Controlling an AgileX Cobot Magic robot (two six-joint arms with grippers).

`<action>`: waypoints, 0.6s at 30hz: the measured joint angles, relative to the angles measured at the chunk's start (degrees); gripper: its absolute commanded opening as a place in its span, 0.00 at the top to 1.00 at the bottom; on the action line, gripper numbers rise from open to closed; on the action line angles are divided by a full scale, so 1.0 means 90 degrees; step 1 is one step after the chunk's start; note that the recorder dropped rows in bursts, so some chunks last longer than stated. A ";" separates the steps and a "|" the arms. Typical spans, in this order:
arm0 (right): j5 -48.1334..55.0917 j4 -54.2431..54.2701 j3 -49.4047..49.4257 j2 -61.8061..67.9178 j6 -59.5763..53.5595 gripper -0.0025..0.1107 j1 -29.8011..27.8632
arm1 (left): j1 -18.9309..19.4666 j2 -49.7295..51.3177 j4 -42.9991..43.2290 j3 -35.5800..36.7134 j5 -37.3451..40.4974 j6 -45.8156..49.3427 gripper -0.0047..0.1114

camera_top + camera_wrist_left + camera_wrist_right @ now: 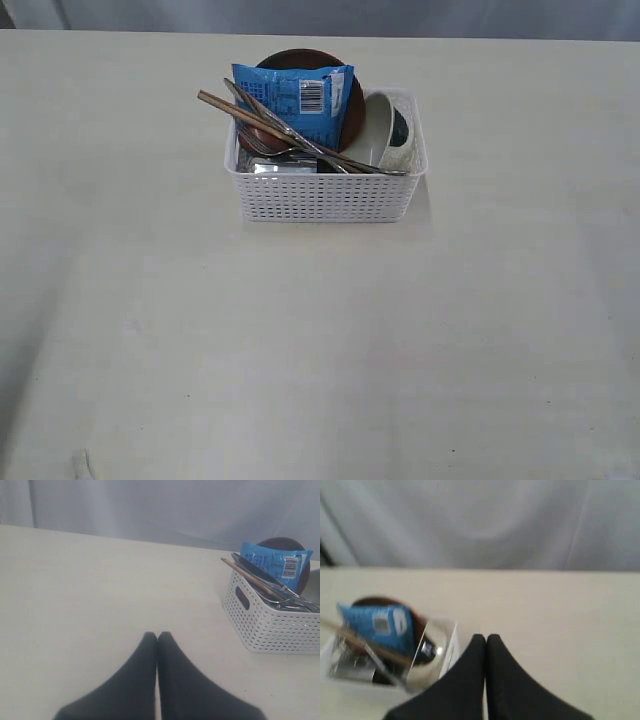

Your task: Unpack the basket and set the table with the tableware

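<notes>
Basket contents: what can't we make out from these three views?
- Exterior view: brown plate mostly hidden behind the blue snack packet; basket wall hides what lies at the bottom.
- Left wrist view: basket's far end cut off by the frame edge.
- Right wrist view: blurred; cutlery cannot be told apart.

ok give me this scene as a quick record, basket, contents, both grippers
basket: white, perforated, upright on the table
contents: brown plate on edge, blue snack packet before it, bowl, chopsticks, steel fork
left gripper: shut, empty, clear of basket
right gripper: shut, empty
unpacked: nothing yet
</notes>
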 measured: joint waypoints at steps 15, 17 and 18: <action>0.2356 0.0814 -0.2677 0.4515 -0.0857 0.98 0.2165 | 0.0000 0.0000 0.0000 0.0000 0.0000 0.0000 0.96; 0.2445 0.0853 -0.2970 0.4692 -0.1215 0.98 0.2298 | 0.0000 0.0000 0.0000 0.0000 0.0000 0.0000 0.96; 0.2519 0.0856 -0.3175 0.4785 -0.1382 0.98 0.2349 | 0.0000 0.0000 0.0000 0.0000 0.0000 0.0000 0.96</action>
